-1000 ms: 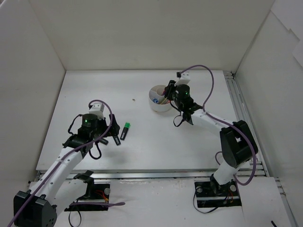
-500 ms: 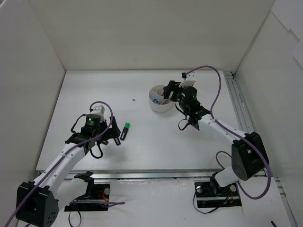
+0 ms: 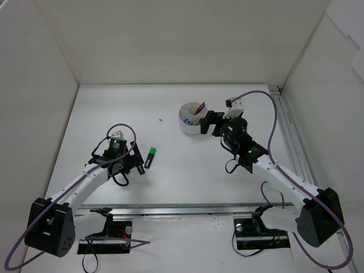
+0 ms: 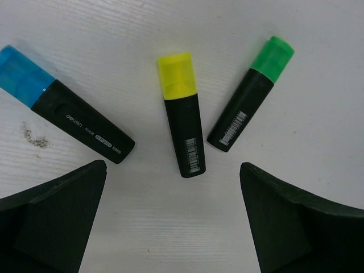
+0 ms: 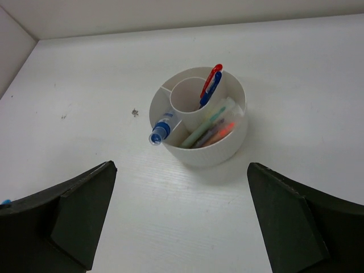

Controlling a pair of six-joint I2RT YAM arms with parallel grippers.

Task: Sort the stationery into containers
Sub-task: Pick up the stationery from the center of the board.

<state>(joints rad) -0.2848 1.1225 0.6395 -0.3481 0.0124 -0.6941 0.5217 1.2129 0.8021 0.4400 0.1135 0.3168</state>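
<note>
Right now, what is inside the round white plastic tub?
The round white plastic tub holds red and blue pens in its centre cup, a clear blue-capped tube, and thin coloured pens beside. Its walls hide their lower ends.

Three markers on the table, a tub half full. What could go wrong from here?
The yellow highlighter lies close between the blue highlighter and green highlighter, so the open left tool might nudge or catch a neighbour. In the tub, the tube leans out over the rim; dropping more in could tip it out.
</note>
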